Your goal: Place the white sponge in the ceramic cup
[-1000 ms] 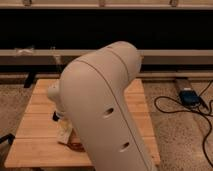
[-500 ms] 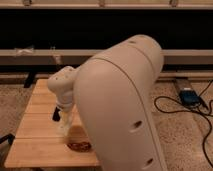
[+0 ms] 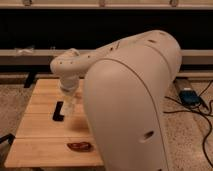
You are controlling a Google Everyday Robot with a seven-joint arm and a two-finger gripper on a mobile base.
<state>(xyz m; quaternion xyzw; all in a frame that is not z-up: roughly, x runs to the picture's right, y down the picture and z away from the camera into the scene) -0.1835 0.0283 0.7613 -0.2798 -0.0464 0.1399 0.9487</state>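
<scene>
My gripper [image 3: 69,104] hangs below the white wrist [image 3: 66,70] over the left middle of the wooden table [image 3: 37,127]. It is just right of a black remote [image 3: 58,111] that lies flat on the table. The white sponge and the ceramic cup do not show; my large white arm [image 3: 135,105] hides the right half of the table. I see nothing in the gripper.
A dark red-brown lumpy item [image 3: 80,145] lies near the table's front edge. A blue device [image 3: 190,96] with black cables lies on the speckled floor at right. A dark wall with a pale ledge [image 3: 30,55] runs behind the table.
The arm has swung so that the wrist and gripper now sit further back and right over the table. The black remote has come into view beside the gripper.
</scene>
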